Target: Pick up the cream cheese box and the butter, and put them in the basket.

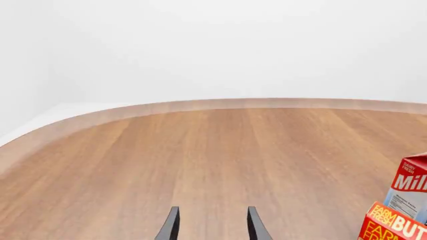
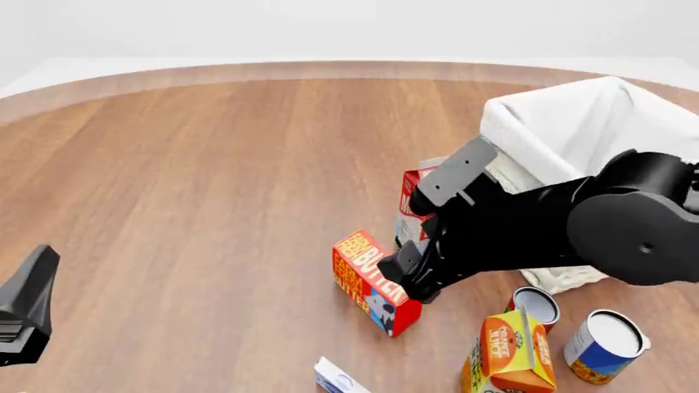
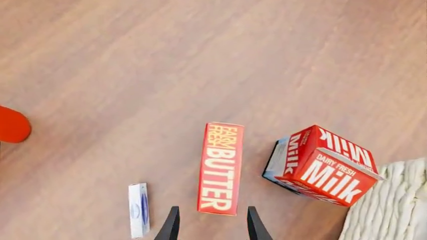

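The butter [image 3: 220, 167] is a red carton with yellow lettering, lying on the wood table just ahead of my right gripper [image 3: 212, 227]. That gripper is open and hovers above the butter's near end, touching nothing. The cream cheese box [image 3: 139, 209], small, white and blue-marked, lies beside the butter; the front view shows it [image 2: 339, 378] at the table's near edge. The basket [image 2: 568, 123] stands at the right, cream-white with a cloth liner, partly behind the right arm. My left gripper [image 1: 212, 227] is open and empty at the far left, with the butter [image 1: 393, 225] off to its side.
A red and white milk carton [image 2: 410, 196] stands between the butter and the basket. An orange juice carton [image 2: 508, 352] and two round cans [image 2: 604, 344] [image 2: 535, 304] sit in front of the basket. A red object [image 3: 12, 124] shows at one edge of the right wrist view.
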Robot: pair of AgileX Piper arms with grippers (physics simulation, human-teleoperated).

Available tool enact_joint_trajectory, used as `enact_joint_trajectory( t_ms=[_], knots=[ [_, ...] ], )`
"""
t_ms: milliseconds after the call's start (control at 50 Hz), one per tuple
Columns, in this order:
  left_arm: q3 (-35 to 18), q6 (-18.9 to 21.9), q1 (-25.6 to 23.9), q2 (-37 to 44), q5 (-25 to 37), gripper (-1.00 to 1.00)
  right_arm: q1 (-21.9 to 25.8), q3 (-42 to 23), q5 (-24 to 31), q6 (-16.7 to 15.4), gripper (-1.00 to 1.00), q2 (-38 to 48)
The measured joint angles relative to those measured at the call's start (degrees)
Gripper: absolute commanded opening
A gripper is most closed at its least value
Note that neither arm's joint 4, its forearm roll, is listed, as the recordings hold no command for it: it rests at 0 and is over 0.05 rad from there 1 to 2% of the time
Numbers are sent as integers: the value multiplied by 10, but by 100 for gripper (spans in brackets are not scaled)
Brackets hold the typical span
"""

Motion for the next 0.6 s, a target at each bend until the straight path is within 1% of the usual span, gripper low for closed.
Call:
enact_joint_trajectory(
  t_ms=[160,320,600],
  knots=[
    [0,0,0,0,0,100,-10,-7,-8,4,100,17],
    [0,0,0,0,0,100,-15,-4,-28,17,100,39],
    [0,0,0,0,0,100,-7,7,-64,36,100,81]
  ],
)
